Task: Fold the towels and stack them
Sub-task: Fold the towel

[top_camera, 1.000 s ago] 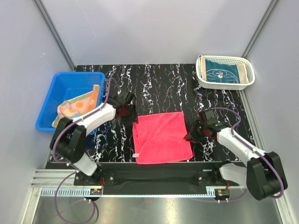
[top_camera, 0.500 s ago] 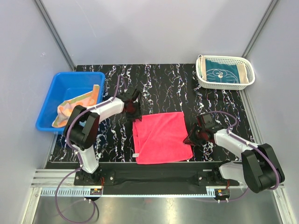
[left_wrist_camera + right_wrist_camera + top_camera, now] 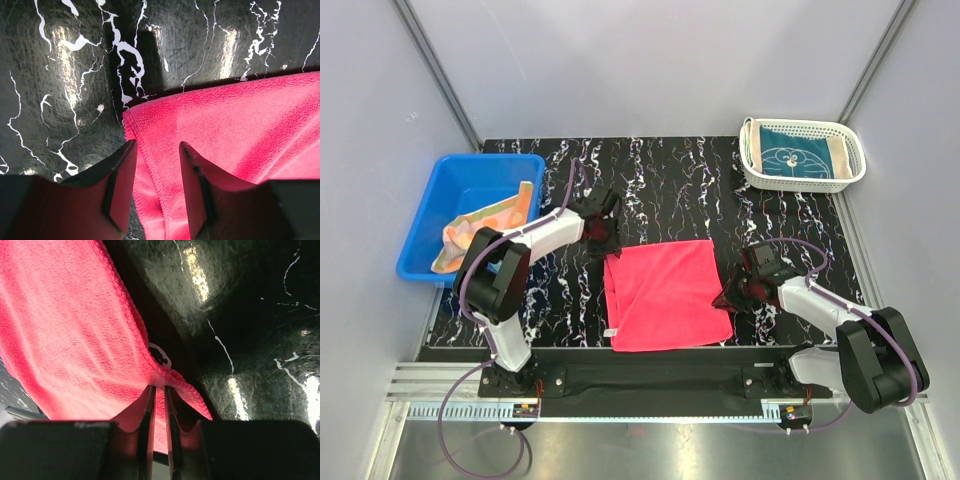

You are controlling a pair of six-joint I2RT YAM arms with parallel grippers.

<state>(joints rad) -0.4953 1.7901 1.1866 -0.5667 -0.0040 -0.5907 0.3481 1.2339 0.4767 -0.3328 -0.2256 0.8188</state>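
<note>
The pink-red towel [image 3: 665, 293] lies flat in the middle of the table. My left gripper [image 3: 603, 240] is at its far left corner. In the left wrist view the gripper [image 3: 157, 150] is open and its two fingers straddle the towel's hemmed edge [image 3: 150, 165]. My right gripper [image 3: 728, 298] is at the towel's right edge, short of the near corner. In the right wrist view it [image 3: 159, 390] is shut on that edge of the towel [image 3: 75, 340], which is lifted slightly. The teal towel [image 3: 800, 158] lies folded in the white basket [image 3: 752, 170]. The orange-peach towel [image 3: 485, 225] lies crumpled in the blue bin [image 3: 425, 215].
The black marbled table [image 3: 670, 180] has the blue bin at its left edge and the white basket at its far right corner. Grey walls close in on both sides. A small white tag [image 3: 161, 355] is at the towel's near left corner.
My left gripper has moved right and farther, up to the towel's far left corner. My right gripper has moved down slightly. The towel has stayed in place.
</note>
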